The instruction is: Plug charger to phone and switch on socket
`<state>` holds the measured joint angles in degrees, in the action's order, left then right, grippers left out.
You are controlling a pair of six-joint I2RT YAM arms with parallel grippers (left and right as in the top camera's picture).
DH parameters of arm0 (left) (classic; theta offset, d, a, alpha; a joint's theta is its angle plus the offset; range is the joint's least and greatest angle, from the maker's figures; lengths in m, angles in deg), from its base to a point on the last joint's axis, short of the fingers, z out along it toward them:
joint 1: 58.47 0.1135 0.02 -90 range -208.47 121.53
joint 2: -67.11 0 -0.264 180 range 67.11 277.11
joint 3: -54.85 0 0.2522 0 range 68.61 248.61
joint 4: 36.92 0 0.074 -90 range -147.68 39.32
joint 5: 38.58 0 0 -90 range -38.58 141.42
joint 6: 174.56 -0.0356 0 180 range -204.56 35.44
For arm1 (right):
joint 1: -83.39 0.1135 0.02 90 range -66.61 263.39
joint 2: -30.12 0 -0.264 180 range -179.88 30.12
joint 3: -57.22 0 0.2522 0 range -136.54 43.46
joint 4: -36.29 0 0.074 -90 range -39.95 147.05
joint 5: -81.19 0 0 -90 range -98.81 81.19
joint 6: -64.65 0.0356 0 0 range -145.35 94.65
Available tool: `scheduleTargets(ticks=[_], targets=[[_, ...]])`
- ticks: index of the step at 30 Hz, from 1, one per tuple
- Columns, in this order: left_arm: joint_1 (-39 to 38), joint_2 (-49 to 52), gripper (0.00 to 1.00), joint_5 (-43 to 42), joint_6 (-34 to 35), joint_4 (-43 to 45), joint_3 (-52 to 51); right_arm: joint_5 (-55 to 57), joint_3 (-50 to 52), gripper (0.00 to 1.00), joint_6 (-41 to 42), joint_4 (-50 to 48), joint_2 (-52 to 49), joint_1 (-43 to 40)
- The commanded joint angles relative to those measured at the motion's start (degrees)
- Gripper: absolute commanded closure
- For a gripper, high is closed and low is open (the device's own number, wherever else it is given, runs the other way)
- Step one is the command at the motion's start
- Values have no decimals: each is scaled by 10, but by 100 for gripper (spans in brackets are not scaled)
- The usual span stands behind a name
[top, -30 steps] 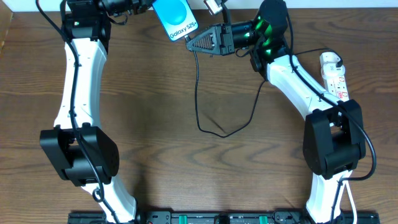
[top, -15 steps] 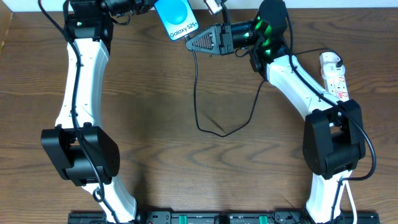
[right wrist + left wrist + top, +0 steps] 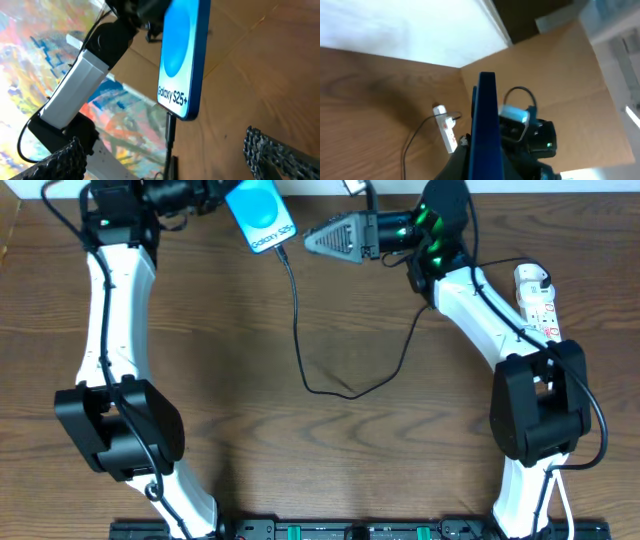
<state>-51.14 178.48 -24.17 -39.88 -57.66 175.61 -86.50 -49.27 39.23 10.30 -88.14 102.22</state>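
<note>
My left gripper (image 3: pixel 228 194) is shut on the top end of the phone (image 3: pixel 260 215) and holds it off the table at the back, blue screen up. In the left wrist view the phone (image 3: pixel 486 125) stands edge-on between my fingers. The black charger (image 3: pixel 297 330) hangs from the phone's lower edge, loops over the table and runs right toward the socket (image 3: pixel 537 298), which lies at the far right. The right wrist view shows the plug tip (image 3: pixel 170 127) sitting in the phone (image 3: pixel 182 55). My right gripper (image 3: pixel 312 238) is open just right of the phone, with nothing held.
The socket (image 3: pixel 445 131) also shows in the left wrist view with its black cord. The table's back edge (image 3: pixel 320 192) runs right behind both grippers. A black rail (image 3: pixel 320 530) lines the front edge, between the two arm bases.
My right gripper has opened and let go of the charger's plug end. My left arm has carried the phone to the left, and the cable followed it.
</note>
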Motion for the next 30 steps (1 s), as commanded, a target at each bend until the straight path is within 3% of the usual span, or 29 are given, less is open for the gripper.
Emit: scheduleTargets(ticks=[1,4,7,15,19,30], targets=[[0,-2,93,20,-52,-63,0,5,-6,1,-60,33,3,-25],[-1,-2,93,123,-53,-165,0,64,-6,1,-98,183,3,-44],[-2,-2,93,174,-54,-228,0,123,-6,1,-175,332,3,-51],[-21,-1,92,271,-122,-360,0,242,-6,1,-342,590,3,-49],[-51,-1,92,348,-145,-419,0,369,-6,1,-377,712,3,-49],[-139,2,92,452,-139,-402,-1,623,-2,1,-377,881,3,-46]])
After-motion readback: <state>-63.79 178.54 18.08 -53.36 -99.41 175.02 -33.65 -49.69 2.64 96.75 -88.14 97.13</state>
